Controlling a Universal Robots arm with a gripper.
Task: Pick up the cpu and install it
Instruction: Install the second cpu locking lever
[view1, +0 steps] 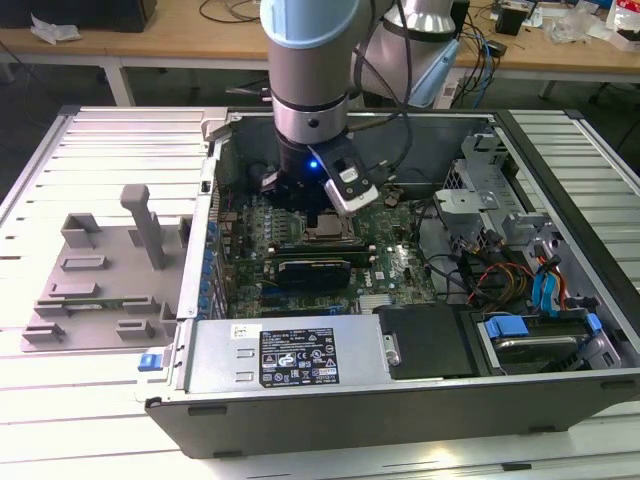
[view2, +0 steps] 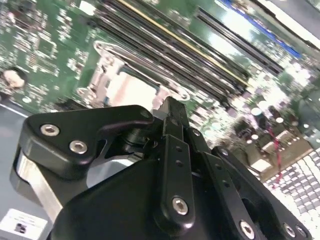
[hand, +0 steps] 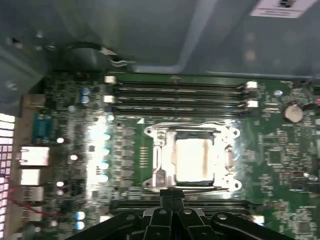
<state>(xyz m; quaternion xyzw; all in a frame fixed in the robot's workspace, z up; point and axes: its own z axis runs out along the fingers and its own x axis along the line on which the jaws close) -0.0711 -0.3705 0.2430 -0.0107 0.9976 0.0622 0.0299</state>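
Gripper (hand: 172, 192) hangs low inside the open computer case (view1: 300, 420), just above the green motherboard (hand: 280, 165). Its black fingers (view2: 172, 125) are pressed together at the tips, with nothing between them. The cpu (hand: 192, 160), pale and shiny, lies flat in the socket frame (hand: 155, 135) with the metal rim around it; in the first wrist view it is at 12 o'clock from the fingertips, very near. In the exterior view a grey plastic tray (view1: 70, 310) lies at 9 o'clock from the case, on the slatted table (view1: 100, 140).
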